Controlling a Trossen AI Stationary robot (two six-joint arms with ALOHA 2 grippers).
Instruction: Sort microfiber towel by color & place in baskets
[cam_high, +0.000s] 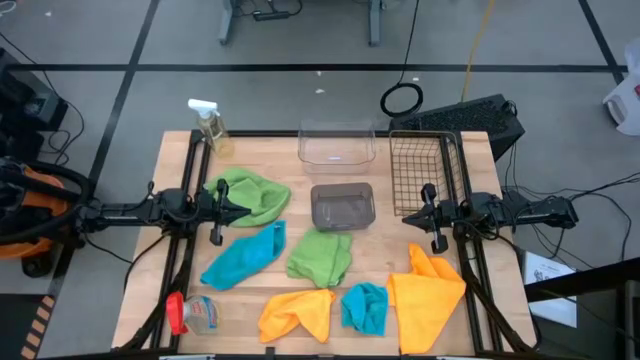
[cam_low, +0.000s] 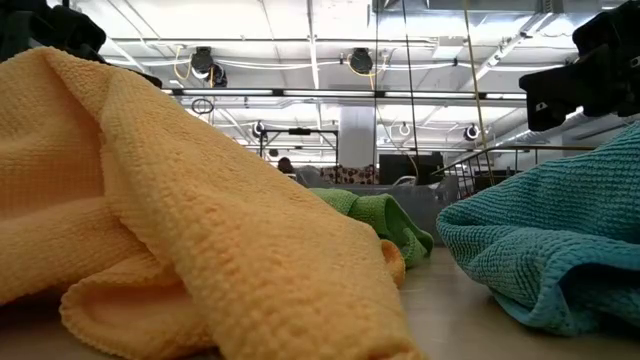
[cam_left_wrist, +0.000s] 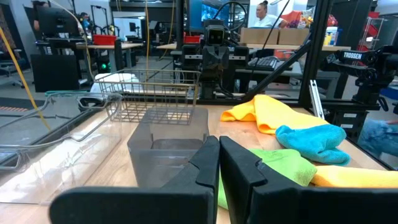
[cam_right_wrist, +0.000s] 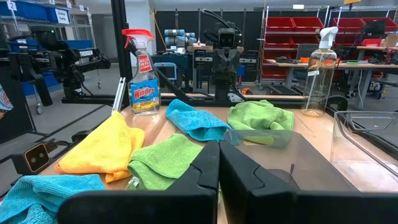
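Note:
Six towels lie loose on the table: a green towel (cam_high: 248, 195) at the left, a blue towel (cam_high: 245, 255), a green towel (cam_high: 322, 255) in the middle, and along the near edge an orange towel (cam_high: 297, 312), a blue towel (cam_high: 365, 307) and a larger orange towel (cam_high: 425, 295). The clear tub (cam_high: 337, 145), grey tub (cam_high: 343, 205) and wire basket (cam_high: 425, 170) stand toward the far side. My left gripper (cam_high: 222, 208) hovers shut beside the left green towel. My right gripper (cam_high: 430, 215) hovers shut between the wire basket and the large orange towel.
A clear spray bottle (cam_high: 210, 125) stands at the far left corner, and a Windex bottle (cam_high: 190, 313) with a red trigger at the near left corner. The three containers hold nothing that shows. The middle green towel reaches up to the grey tub's near edge.

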